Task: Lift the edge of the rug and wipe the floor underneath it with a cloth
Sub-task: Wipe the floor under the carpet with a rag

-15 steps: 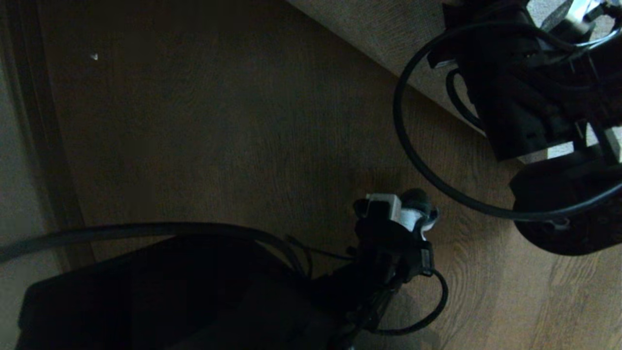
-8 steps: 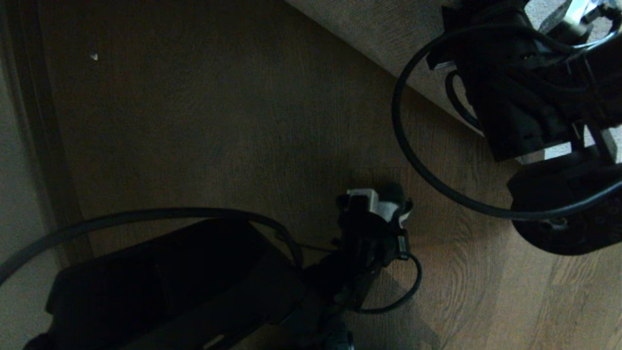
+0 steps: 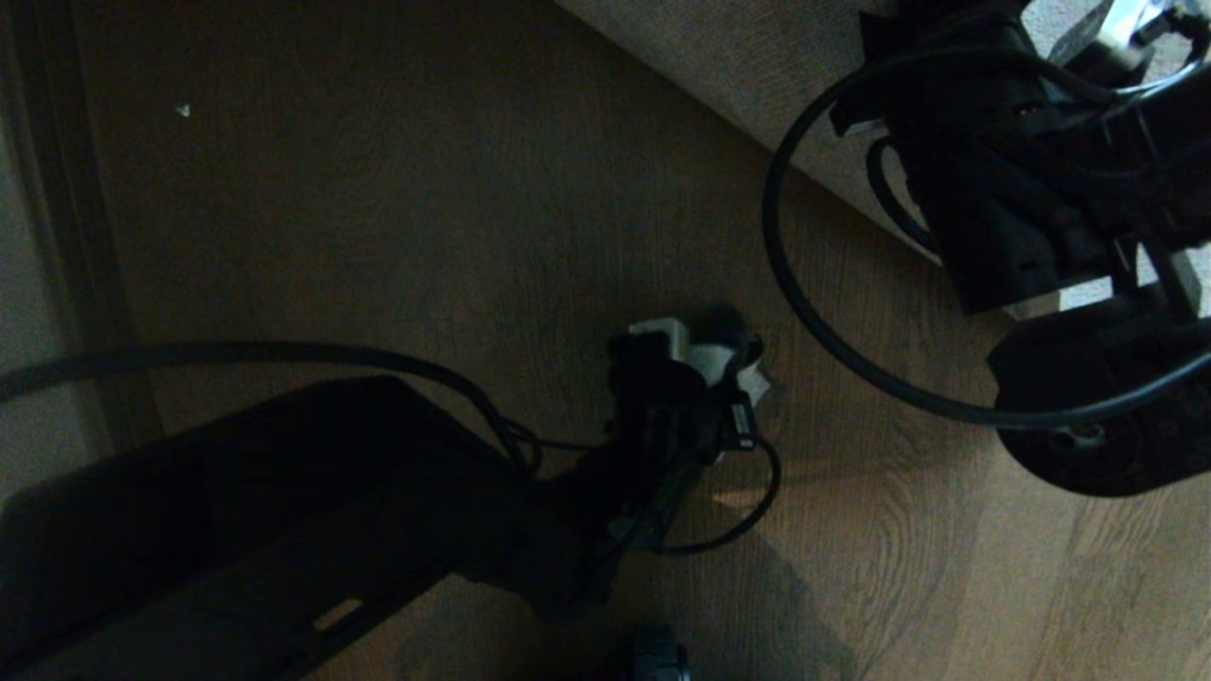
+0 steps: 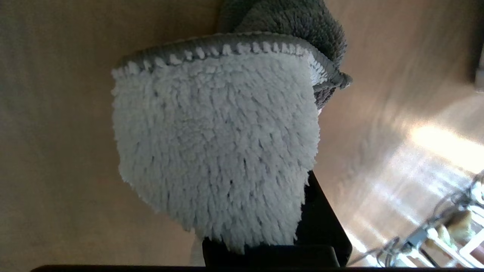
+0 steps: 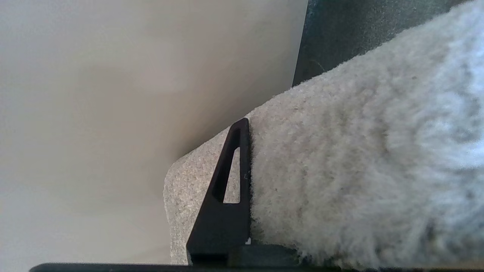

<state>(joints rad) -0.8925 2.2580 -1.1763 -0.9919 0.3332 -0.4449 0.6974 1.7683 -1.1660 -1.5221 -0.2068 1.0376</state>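
My left pincer [image 4: 264,241] is clamped on the cloth [image 4: 215,143], a shaggy pale grey-white rag with stitched grey trim, down on the brown wooden floor [image 3: 426,218]. My right pincer [image 5: 245,189] pinches the plush rug edge [image 5: 340,170], raised.

The fluffy pale cloth [image 4: 215,151] sits on the brown wood floor [image 3: 426,208]. The grey rug edge [image 3: 757,76] is lifted at the far right.

Pale wall [image 3: 28,312], dark baseboard [image 3: 71,236]

Head camera looks steeply down at the floor [image 3: 397,218]; both wrist cameras sit close.
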